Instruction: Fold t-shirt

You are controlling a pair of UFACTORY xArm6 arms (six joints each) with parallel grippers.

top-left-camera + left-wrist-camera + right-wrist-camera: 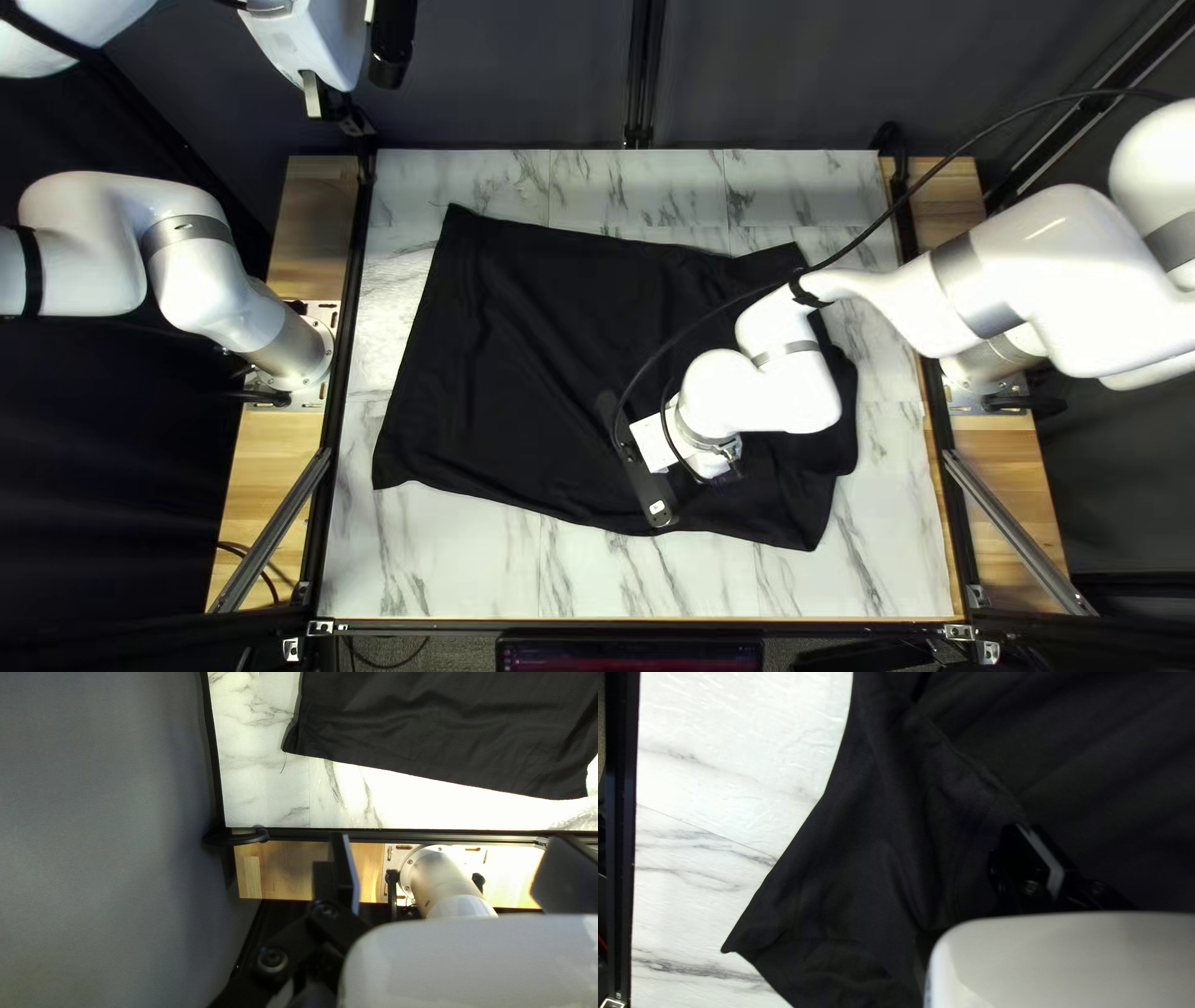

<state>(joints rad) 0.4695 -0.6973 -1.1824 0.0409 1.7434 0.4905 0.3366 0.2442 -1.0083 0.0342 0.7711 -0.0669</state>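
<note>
Cable, my right arm cross above t-shirt | left end effector wide | right end effector narrow, I can't tell if cloth's pinched

I have my left arm raised with the left gripper below its wrist, fingers spread wide, and my right arm bent, wrist above the right gripper, its fingers pinched together.

This looks like a robotics lab: a white left arm and right arm bolted to metal plates beside a marble-patterned table, with metal struts and a dark curtain.
</note>
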